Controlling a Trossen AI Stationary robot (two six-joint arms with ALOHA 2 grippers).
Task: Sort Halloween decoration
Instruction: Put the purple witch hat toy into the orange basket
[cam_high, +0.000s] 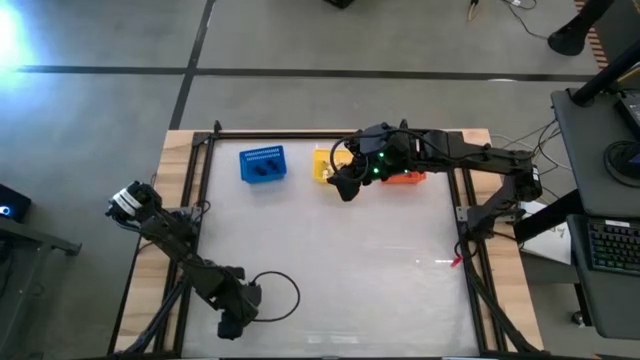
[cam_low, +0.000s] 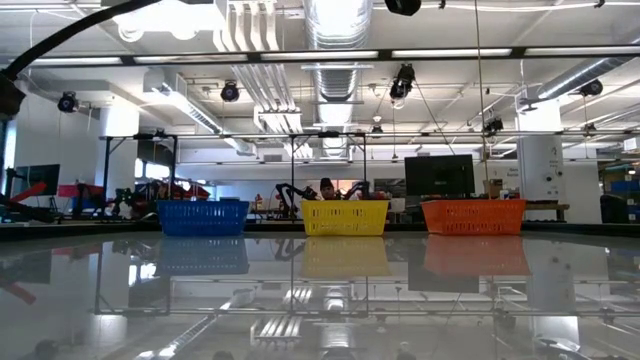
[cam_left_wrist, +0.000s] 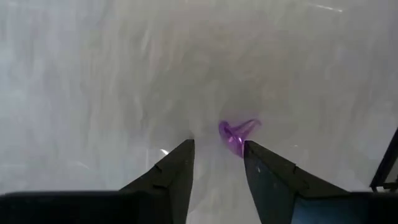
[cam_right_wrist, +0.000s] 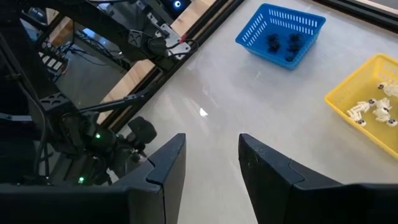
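Note:
A small purple trinket (cam_left_wrist: 238, 132) lies on the white table just under my left gripper (cam_left_wrist: 217, 144), which is open and low over the table near its near edge (cam_high: 228, 328). My right gripper (cam_right_wrist: 211, 138) is open and hangs above the table in front of the yellow basket (cam_high: 325, 163). The blue basket (cam_right_wrist: 281, 32) holds black pieces (cam_right_wrist: 283, 43). The yellow basket (cam_right_wrist: 370, 102) holds whitish pieces (cam_right_wrist: 373, 109). The orange basket (cam_high: 405, 179) is partly hidden under the right arm. All three baskets stand in a row at the far edge. My left gripper has the purple trinket (cam_left_wrist: 239, 140) lying on the table right at the tip of one finger (cam_left_wrist: 252, 152), inside the gap between the fingers. Whether that finger touches the trinket I cannot tell.
Black frame rails (cam_high: 192, 190) run along the table's left, right and far sides. A cable loop (cam_high: 285, 295) lies beside the left arm. A small red item (cam_high: 455, 262) sits by the right rail. The broad white middle of the table (cam_high: 330, 250) is bare.

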